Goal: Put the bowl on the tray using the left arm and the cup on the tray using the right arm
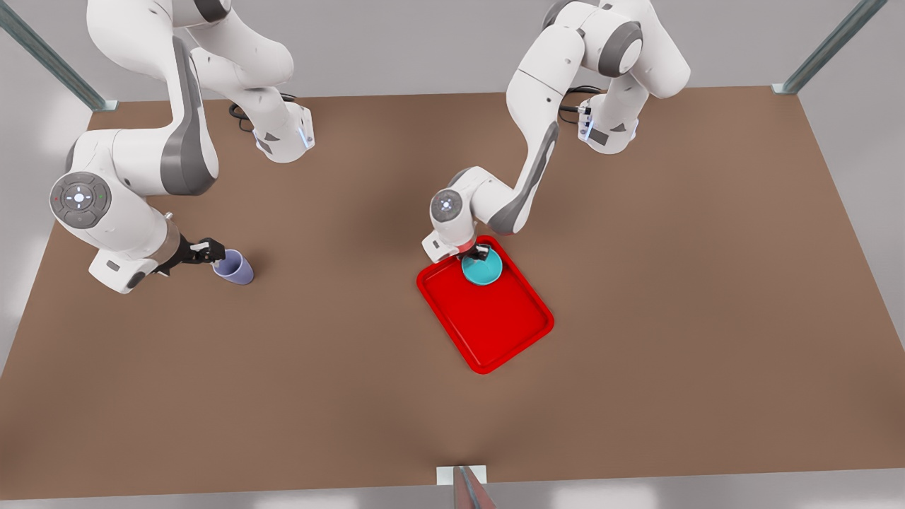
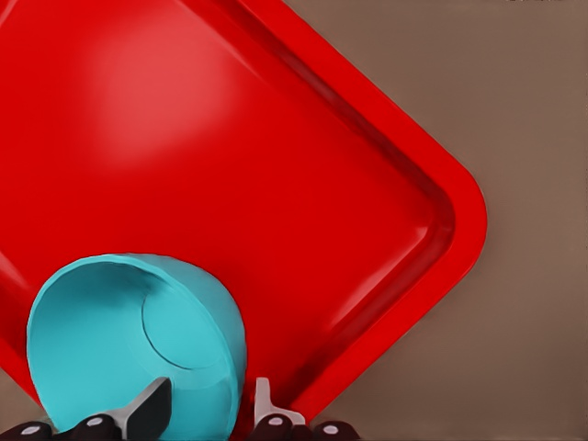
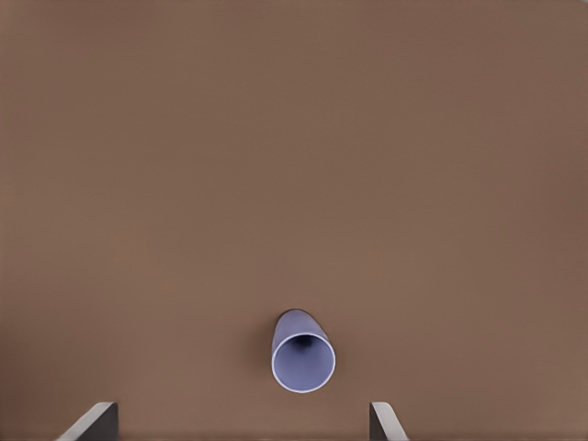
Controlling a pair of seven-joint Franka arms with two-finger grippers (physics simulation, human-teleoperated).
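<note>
Left gripper (image 1: 483, 252) pinching the bowl (image 1: 482, 268) over the tray (image 1: 495, 322); right gripper (image 1: 206, 251) spread, beside the cup (image 1: 234, 268).

glossy red tray (image 2: 303, 147), matt brown table (image 1: 707, 283)

This was a simulated robot test cell: a bare brown table (image 1: 636, 297) carried two white Franka arms bolted at its far edge, with metal frame struts (image 1: 49, 60) against plain grey walls.

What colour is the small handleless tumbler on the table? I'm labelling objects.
Lavender-blue, clearest in the right wrist view: the small handleless tumbler.
</note>
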